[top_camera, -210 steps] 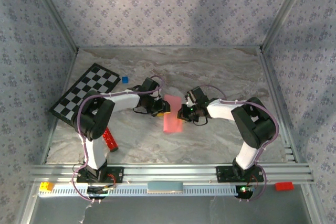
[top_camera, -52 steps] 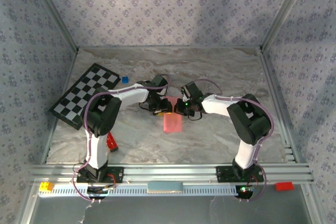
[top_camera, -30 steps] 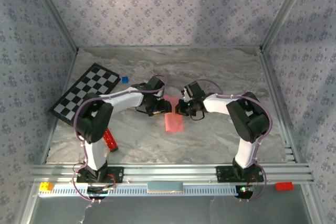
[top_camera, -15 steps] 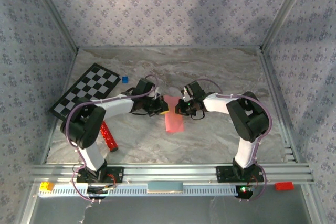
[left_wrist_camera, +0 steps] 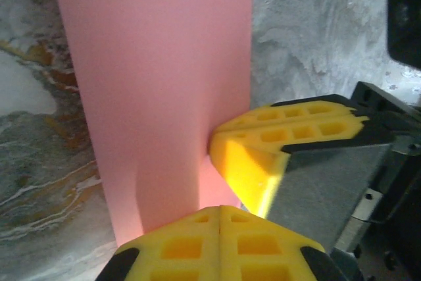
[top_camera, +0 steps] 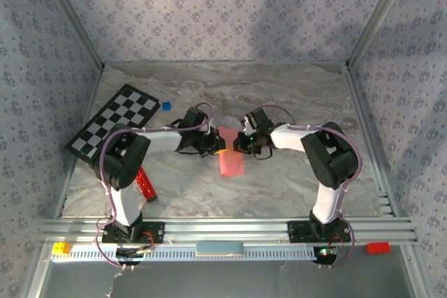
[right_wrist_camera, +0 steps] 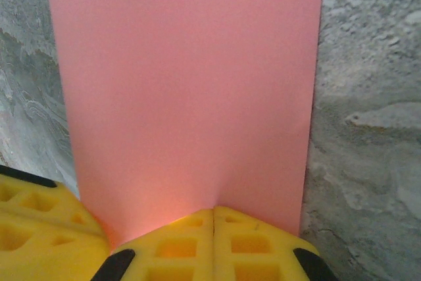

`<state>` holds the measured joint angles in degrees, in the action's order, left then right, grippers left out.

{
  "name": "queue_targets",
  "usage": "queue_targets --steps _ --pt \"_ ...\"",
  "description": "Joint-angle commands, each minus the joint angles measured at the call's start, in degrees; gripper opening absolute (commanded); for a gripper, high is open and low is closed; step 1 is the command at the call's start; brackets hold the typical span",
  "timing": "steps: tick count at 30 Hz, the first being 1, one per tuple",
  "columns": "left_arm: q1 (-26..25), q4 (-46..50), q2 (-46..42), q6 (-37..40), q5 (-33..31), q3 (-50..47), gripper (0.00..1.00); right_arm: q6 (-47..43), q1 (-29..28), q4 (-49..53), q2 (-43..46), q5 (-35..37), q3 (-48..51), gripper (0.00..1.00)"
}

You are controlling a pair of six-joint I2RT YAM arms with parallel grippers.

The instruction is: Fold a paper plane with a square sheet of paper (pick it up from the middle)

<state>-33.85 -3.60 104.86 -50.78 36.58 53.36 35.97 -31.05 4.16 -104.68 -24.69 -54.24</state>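
Note:
The square sheet of paper (top_camera: 230,162) is salmon pink and lies on the marble table as a narrow upright rectangle. Both grippers meet near the middle of its length. My left gripper (top_camera: 218,146) comes in from the left, and in the left wrist view it (left_wrist_camera: 220,208) is shut, with the paper (left_wrist_camera: 158,64) running in under its tips. My right gripper (top_camera: 237,145) comes in from the right. In the right wrist view it (right_wrist_camera: 214,210) is shut on the paper's (right_wrist_camera: 184,77) edge, which puckers at the tips. The two grippers' yellow fingers (left_wrist_camera: 263,156) nearly touch.
A black-and-white checkerboard (top_camera: 115,125) lies at the far left with a tiny blue cube (top_camera: 166,105) beside it. A red glittery bar (top_camera: 145,185) rests near the left arm's base. A yellow brick (top_camera: 61,248) and a red brick (top_camera: 378,247) sit on the front rail.
My left gripper has closed near the middle of the paper's length, and its arm has shifted a little. The right gripper and the paper have stayed in place.

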Motion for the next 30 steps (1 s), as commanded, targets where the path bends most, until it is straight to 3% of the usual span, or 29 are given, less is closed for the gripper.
queue_targets --steps 1,11,19,24,30 --pt "0.18 1.4 1.55 2.61 -1.42 -1.43 0.0 -0.37 -0.11 5.75 -1.84 4.25 2.52 0.0" --pt "0.74 4.14 2.95 6.99 -6.76 -6.21 0.0 1.11 -0.41 4.96 -1.56 4.99 3.95 0.0" --pt "0.85 6.47 -2.95 1.02 -2.47 -2.21 0.0 1.19 -0.46 5.21 -1.31 5.23 3.7 0.0" --pt "0.76 0.33 -4.49 -5.32 1.11 -3.49 0.0 1.19 -0.59 6.29 -1.47 5.09 3.09 0.0" --pt "0.15 -3.67 -2.67 -7.38 3.34 -5.31 0.0 1.21 -0.59 6.62 -1.55 5.35 3.24 0.0"
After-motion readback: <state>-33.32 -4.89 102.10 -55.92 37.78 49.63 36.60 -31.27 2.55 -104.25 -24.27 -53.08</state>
